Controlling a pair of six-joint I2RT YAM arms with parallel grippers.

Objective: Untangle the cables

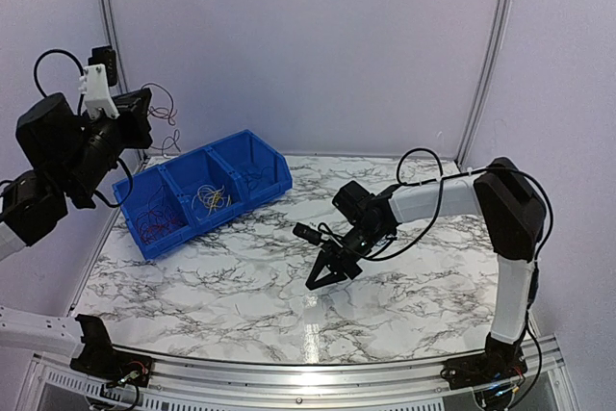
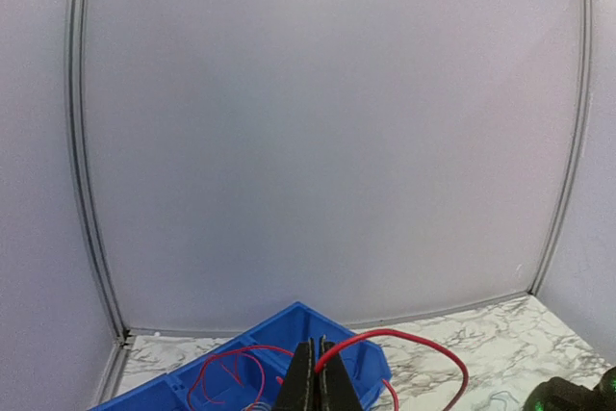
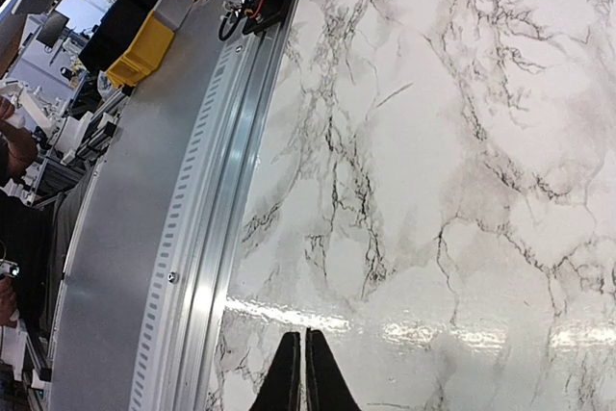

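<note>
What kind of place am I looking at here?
Probably a robotics lab test booth: robot arms on a marble-patterned table, plain panel walls around it, a blue bin of thin wires.

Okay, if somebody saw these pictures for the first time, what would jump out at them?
The blue bin at the far left of the marble table, with red cables and yellow cables in separate compartments. High above it the left hand is shut on a looping red cable. The right hand, shut and empty, hangs low over the table's middle.
</note>
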